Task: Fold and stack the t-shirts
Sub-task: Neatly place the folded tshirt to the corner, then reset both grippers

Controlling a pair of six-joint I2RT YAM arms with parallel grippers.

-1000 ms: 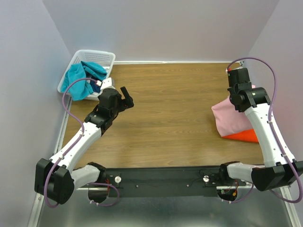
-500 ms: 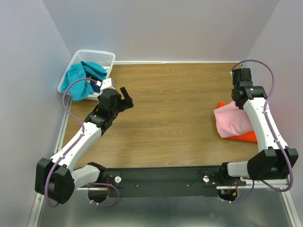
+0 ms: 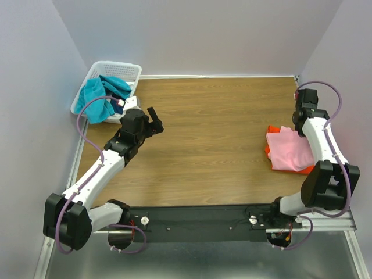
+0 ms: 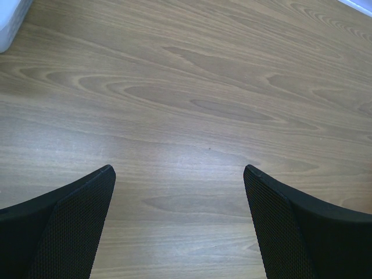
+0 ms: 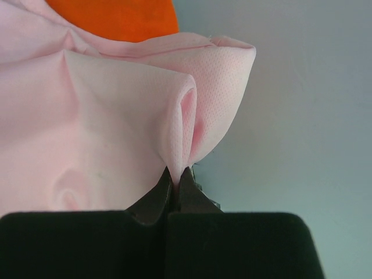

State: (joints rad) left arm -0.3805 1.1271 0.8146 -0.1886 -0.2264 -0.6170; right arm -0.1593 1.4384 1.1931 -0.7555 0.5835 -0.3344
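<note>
The light pink t-shirt [image 3: 289,150] lies folded on the bright orange t-shirt [image 3: 269,131] at the right edge of the table. My right gripper [image 5: 176,174] is shut on a pinched fold of the pink shirt [image 5: 116,128], close to the right wall; orange cloth [image 5: 116,17] shows beyond it. In the top view the right gripper [image 3: 303,129] sits at the pink shirt's far right side. My left gripper [image 3: 154,119] is open and empty above bare wood at the left; its fingers [image 4: 70,221] frame only table. Teal and dark blue garments [image 3: 102,96] fill the basket.
A white plastic basket [image 3: 119,68] stands at the table's far left corner. The grey wall [image 5: 290,116] is right beside the right gripper. A metal rail [image 3: 81,151] runs along the left table edge.
The right gripper has carried the pink shirt rightward and down, laying it flatter over the orange shirt. The left arm has not moved.
</note>
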